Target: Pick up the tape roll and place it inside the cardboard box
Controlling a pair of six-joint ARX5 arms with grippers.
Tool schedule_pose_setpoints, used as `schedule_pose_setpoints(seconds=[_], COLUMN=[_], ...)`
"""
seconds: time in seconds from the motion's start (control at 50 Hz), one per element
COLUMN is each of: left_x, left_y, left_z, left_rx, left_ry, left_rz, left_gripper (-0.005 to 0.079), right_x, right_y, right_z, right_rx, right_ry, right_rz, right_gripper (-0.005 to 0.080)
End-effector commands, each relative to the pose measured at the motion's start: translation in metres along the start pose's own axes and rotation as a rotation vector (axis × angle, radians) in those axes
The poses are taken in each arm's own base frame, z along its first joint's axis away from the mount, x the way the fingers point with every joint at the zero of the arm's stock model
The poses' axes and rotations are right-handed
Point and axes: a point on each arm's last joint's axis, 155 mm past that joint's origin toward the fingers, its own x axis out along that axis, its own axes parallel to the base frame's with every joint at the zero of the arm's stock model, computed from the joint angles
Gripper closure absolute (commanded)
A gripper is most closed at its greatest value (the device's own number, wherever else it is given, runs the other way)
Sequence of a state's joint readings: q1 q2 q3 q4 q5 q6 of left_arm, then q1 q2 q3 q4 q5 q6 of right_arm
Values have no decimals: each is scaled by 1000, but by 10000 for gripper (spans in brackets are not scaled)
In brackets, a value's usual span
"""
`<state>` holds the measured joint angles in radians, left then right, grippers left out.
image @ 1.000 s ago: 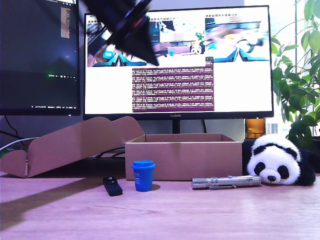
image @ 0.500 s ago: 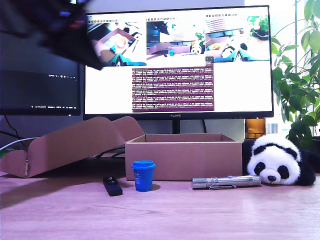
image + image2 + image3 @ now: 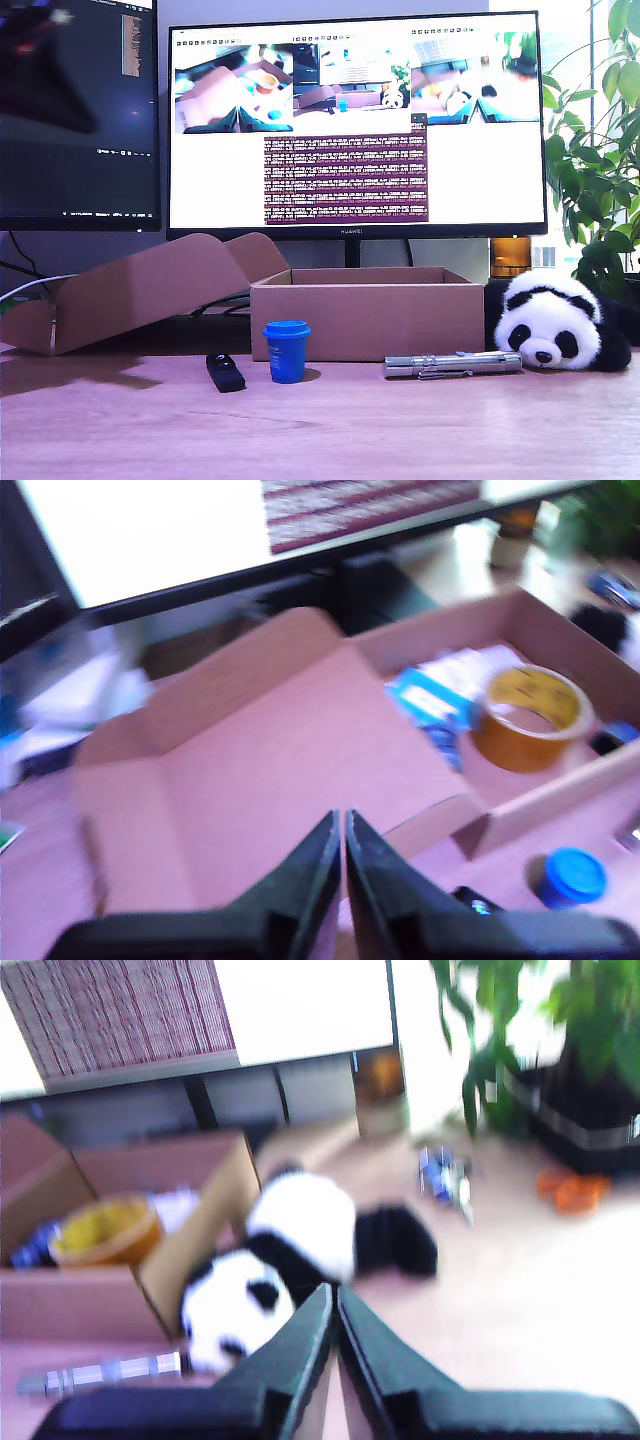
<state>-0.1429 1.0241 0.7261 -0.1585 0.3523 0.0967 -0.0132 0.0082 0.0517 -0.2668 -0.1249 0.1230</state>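
Note:
The tape roll [image 3: 527, 717], orange-brown with a yellowish core, lies flat inside the cardboard box [image 3: 545, 795]. The second wrist view also shows the tape roll [image 3: 105, 1230] in the cardboard box [image 3: 205, 1225]. From the exterior view the cardboard box [image 3: 365, 312] hides it behind its front wall. My first gripper [image 3: 343, 822] is shut and empty, high above the slanted cardboard piece [image 3: 260, 770]. My second gripper [image 3: 334, 1295] is shut and empty too, high above the plush panda [image 3: 270, 1280]. A dark blur of an arm [image 3: 40, 60] shows at the exterior view's top left.
In front of the box stand a blue cup [image 3: 287, 350], a small black object [image 3: 225, 371] and a silver flashlight [image 3: 452, 363]. The panda [image 3: 555, 322] lies at the exterior view's right, near a plant [image 3: 590, 150]. Monitors [image 3: 355, 120] stand behind. A blue-and-white packet [image 3: 440, 695] lies in the box.
The dark arm swung from the exterior view's top middle to its top left and is now only a faint blur. Nothing on the table moved.

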Motion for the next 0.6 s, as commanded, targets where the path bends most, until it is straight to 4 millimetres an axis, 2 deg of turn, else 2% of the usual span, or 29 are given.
schedule_pose_setpoints(seconds=[0.0, 0.1, 0.24, 0.58], left_x=[-3, -13, -22, -30], left_y=[8, 21, 26, 18], left_z=[-11, -13, -24, -85], left_rx=[-24, -63, -107, -153], left_ry=[-13, -78, -142, -167], left_rz=[34, 104, 147, 157], left_gripper=[764, 764, 764, 764], right_x=[-1, -1, -1, -1], right_y=[0, 0, 0, 0], right_z=[-4, -6, -7, -7], right_rx=[3, 5, 5, 5], right_ry=[17, 26, 29, 29], right_rz=[1, 0, 0, 0], right_gripper=[765, 765, 765, 765])
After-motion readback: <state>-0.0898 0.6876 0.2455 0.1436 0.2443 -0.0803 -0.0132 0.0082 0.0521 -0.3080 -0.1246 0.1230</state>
